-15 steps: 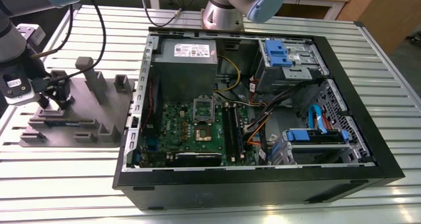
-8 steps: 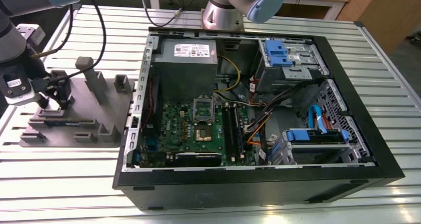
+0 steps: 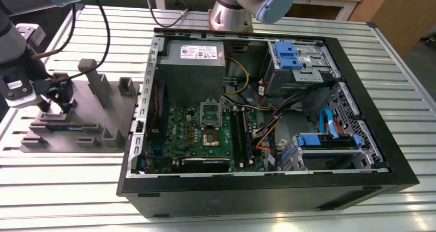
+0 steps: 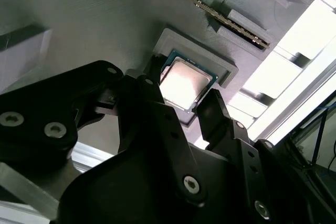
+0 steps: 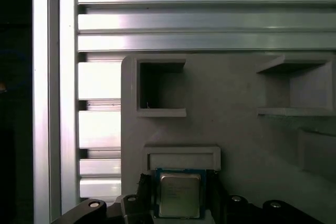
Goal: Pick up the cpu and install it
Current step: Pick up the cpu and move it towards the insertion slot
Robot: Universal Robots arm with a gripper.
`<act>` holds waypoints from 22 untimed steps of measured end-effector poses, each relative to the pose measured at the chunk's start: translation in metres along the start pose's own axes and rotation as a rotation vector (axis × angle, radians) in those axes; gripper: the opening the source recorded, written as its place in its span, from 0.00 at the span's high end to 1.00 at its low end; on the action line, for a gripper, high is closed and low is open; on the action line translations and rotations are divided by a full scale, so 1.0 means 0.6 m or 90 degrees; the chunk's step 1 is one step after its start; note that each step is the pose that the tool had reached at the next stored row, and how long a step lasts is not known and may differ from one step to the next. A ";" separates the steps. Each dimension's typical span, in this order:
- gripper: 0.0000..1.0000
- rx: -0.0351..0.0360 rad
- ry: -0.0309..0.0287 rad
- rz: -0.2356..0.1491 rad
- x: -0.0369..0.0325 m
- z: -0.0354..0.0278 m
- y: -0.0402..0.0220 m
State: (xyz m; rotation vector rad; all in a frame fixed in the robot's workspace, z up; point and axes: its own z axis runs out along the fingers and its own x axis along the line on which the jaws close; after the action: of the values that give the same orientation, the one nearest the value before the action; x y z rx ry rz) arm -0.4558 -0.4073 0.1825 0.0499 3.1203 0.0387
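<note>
Exterior view: gripper (image 3: pixel 58 109) low over grey tray (image 3: pixel 95 117) on slatted counter (image 3: pixel 61 191). Tray sits to exterior view's left of open computer case (image 3: pixel 272 188).

Both wrist views, up close: cpu (image 4: pixel 185 81) (image 5: pixel 179 195) lies flat, shiny side up, in square pocket of tray. Cpu sits right between jaws, one jaw close by each side. Cannot tell if jaws squeeze cpu or hang loose.
</note>
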 end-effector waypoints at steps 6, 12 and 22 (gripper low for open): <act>0.45 -0.0001 0.0001 -0.005 0.000 -0.001 0.000; 0.45 -0.0001 0.0002 -0.007 0.001 -0.002 0.000; 0.53 -0.0001 0.0003 -0.008 0.002 -0.002 0.000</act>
State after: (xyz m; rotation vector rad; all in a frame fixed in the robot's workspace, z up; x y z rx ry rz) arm -0.4568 -0.4073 0.1836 0.0314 3.1208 0.0389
